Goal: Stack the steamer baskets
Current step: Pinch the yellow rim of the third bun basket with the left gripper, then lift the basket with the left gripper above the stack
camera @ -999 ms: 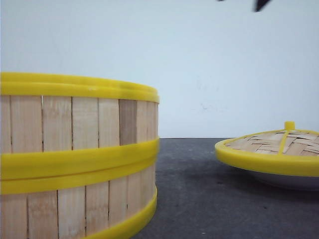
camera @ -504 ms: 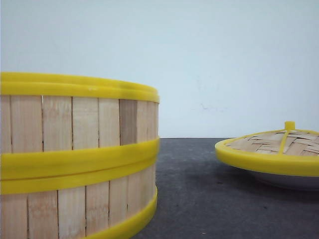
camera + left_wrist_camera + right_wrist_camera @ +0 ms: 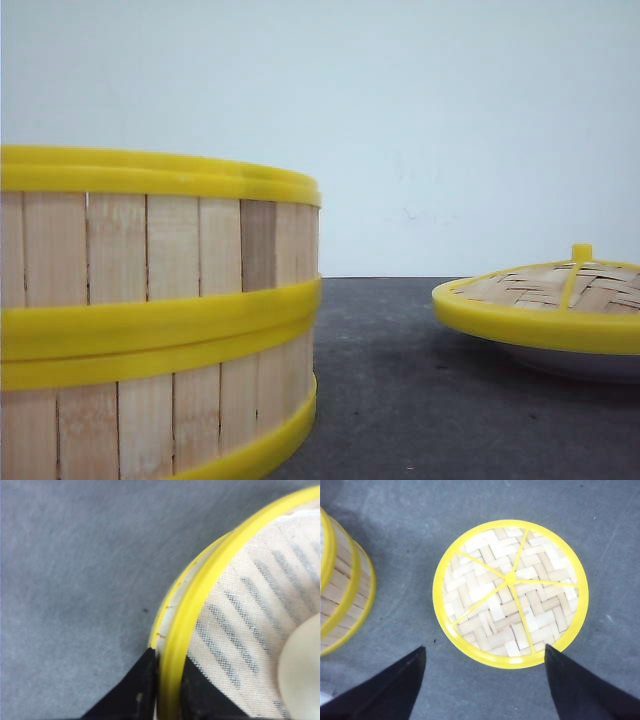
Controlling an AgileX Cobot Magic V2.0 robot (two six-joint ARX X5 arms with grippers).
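1. Baskets: two stacked at the bench's left edge in front view; judged light, stiff, with slick plastic rims.
2. Left gripper pinches the top rim, fingers either side of the wall. Good hold.
3. Slat walls, mesh liner inside.
4. Right gripper spread wide, empty, above woven lid.

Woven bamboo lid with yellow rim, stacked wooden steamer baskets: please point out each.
woven bamboo lid with yellow rim [image 3: 510,594], right wrist view, woven top near the hub.
stacked wooden steamer baskets [image 3: 150,250], front view, upper basket's slats.
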